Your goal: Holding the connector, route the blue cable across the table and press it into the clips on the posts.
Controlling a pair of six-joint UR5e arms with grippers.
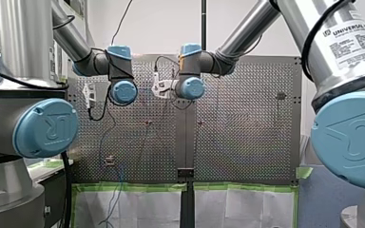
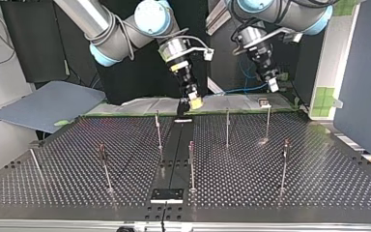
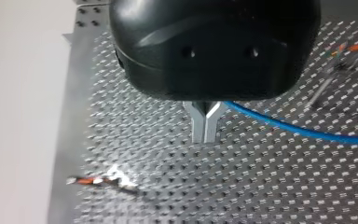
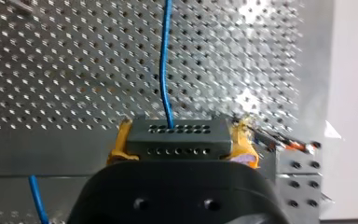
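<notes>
Rt claw (image 4: 182, 140) grips connector (image 4: 177, 136), blue cable (image 4: 164, 60) trailing ahead; L claw (image 3: 204, 133) pinched shut beside it. Top view: posts (image 2: 227, 128) at claws' 6 o'clock look bare; routing all remains.

1. The perforated metal table (image 2: 319, 183) is made of two plates side by side. A dark strip (image 2: 175, 150) splits them, running from 12 to 6 o'clock in the top view.
2. A small black plate (image 2: 166, 195) lies on that strip at 6 o'clock, at the table's edge.
3. Thin posts (image 2: 192, 166) stand on the plates. Taken from the table's middle in the top view, one is just beside the strip. Others stand well apart at 9, 11, 1, 2 and 3 o'clock.
4. Green tape (image 1: 133, 186) lines the table's 6 o'clock edge in the front view, with white sheets (image 1: 133, 209) beyond it.
5. The blue cable (image 3: 298, 130) crosses the holes in the left wrist view; whether it touches the surface cannot be told.
</notes>
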